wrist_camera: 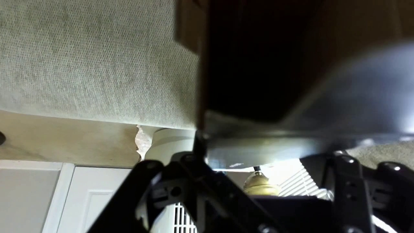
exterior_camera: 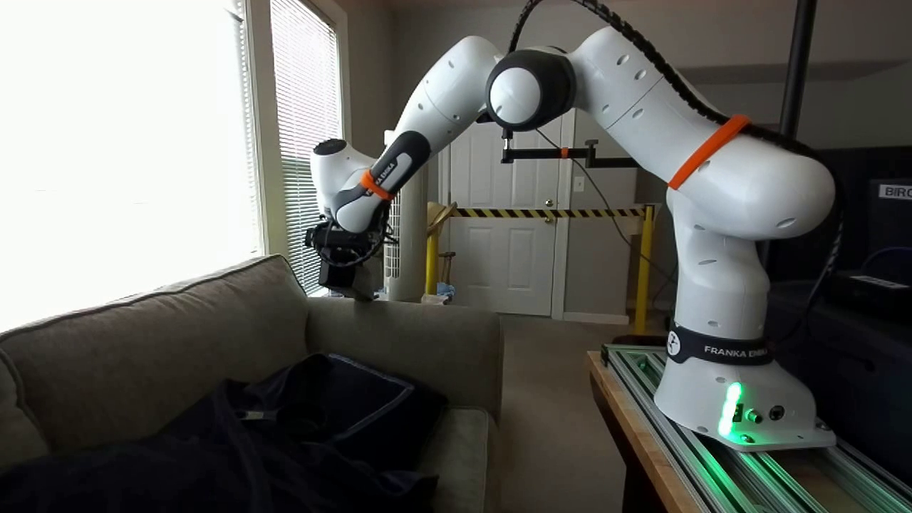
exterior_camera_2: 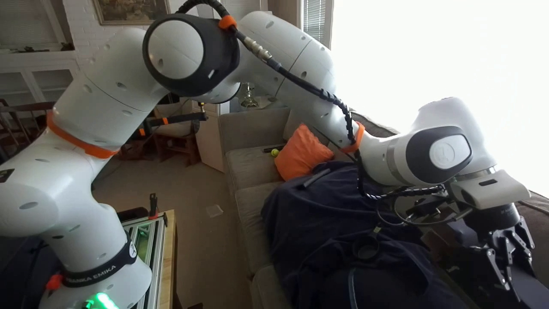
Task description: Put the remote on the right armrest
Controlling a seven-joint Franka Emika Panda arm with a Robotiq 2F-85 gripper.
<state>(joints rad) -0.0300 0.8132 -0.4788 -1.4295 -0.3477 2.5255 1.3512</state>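
My gripper (exterior_camera: 347, 251) hangs tilted over the end of the couch, close to the top of the armrest (exterior_camera: 413, 342). It appears shut on a dark box (exterior_camera: 345, 279), which also shows in an exterior view (exterior_camera_2: 465, 277). In the wrist view the fingers (wrist_camera: 270, 150) stand wide apart, with the box (wrist_camera: 249, 94) filling the space between and above them. A dark grey slim thing (exterior_camera_2: 316, 178) on the blanket may be the remote. Another dark slim thing (exterior_camera_2: 269, 149) lies by the ball. I cannot tell which is the remote.
A navy blanket (exterior_camera_2: 317, 219) covers much of the seat. A round black thing with a handle (exterior_camera_2: 366, 246) lies on it. An orange pillow (exterior_camera_2: 300, 152) and a yellow-green ball (exterior_camera_2: 275, 152) are farther along. The couch back (exterior_camera: 164, 342) stands against the window. The far armrest (exterior_camera_2: 251, 131) closes the other end.
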